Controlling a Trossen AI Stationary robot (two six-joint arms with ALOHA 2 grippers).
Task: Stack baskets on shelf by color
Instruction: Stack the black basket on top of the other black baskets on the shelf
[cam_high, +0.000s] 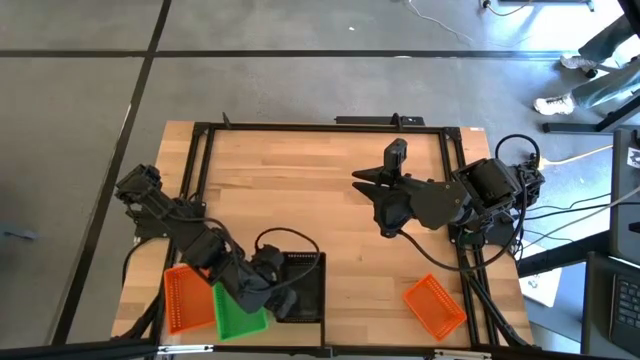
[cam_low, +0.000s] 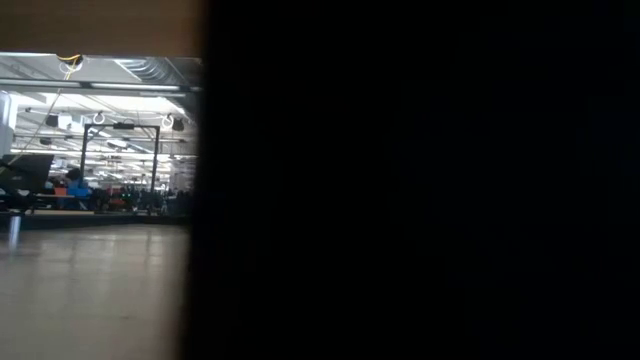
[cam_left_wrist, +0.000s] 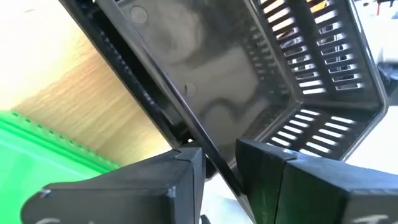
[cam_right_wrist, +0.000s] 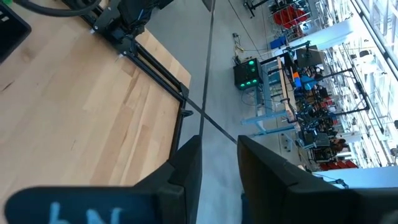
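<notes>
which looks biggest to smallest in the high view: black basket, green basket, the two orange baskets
1. Black basket, though the left arm partly covers it.
2. The two orange baskets, the left one bigger.
3. Green basket, partly hidden, so unsure.

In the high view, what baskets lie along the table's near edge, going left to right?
Orange basket → green basket → black basket, its rim between the left gripper's fingers → second orange basket, apart on the right.

Baskets along the desk's (cam_high: 300, 190) near edge.
Three baskets (cam_high: 243, 300) sat side by side near-left; a fourth basket (cam_high: 435, 305) lay apart, near-right.
</notes>
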